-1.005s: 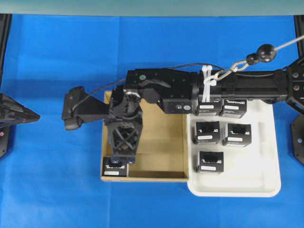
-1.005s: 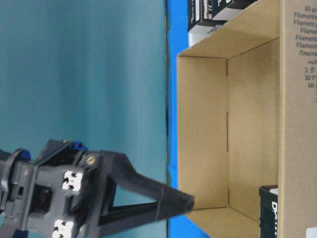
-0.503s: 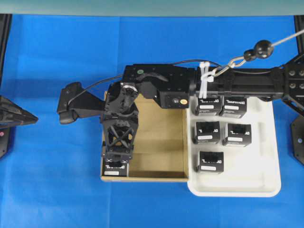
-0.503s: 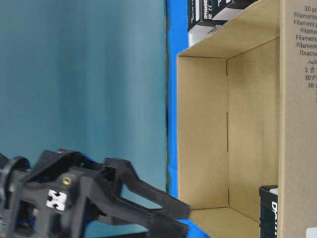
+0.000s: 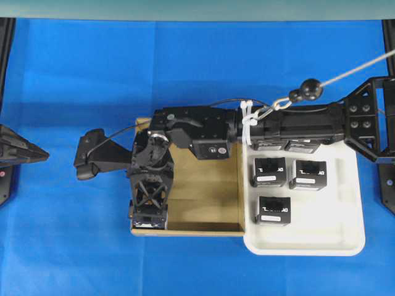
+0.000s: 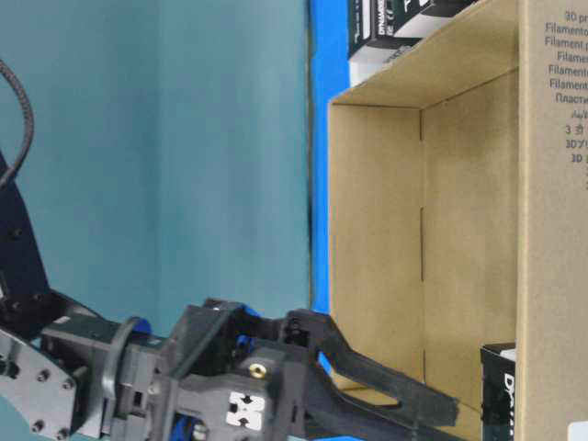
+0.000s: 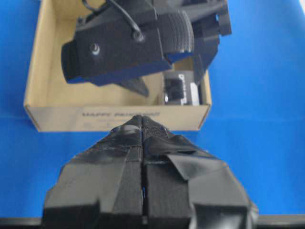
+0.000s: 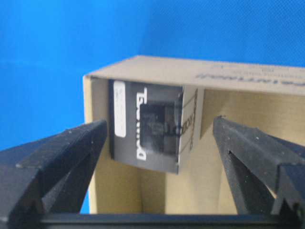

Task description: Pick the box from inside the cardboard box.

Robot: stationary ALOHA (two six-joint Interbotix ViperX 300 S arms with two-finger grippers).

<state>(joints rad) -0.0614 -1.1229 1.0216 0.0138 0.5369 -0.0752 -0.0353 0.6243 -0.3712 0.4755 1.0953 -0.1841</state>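
The cardboard box point(image 5: 210, 185) lies on the blue table, left of the middle. One small black box point(image 8: 147, 126) with white lettering stands in its front left corner, also seen in the left wrist view point(image 7: 181, 88). From overhead it is almost wholly hidden under my right gripper point(image 5: 148, 213). That gripper point(image 8: 159, 125) is open, with a finger on either side of the box and a gap left on both sides. My left gripper point(image 7: 143, 119) is shut and empty, resting at the table's far left point(image 5: 37, 151), clear of the carton.
A white tray point(image 5: 345, 240) touches the carton's right side and holds several identical black boxes point(image 5: 273, 210). My right arm point(image 5: 290, 126) reaches across the tray's back and the carton. A cable with a black ball point(image 5: 308, 90) hangs above it.
My right gripper has opened wide and dropped toward the carton's front left corner, now covering the black box from overhead. The left gripper has not moved.
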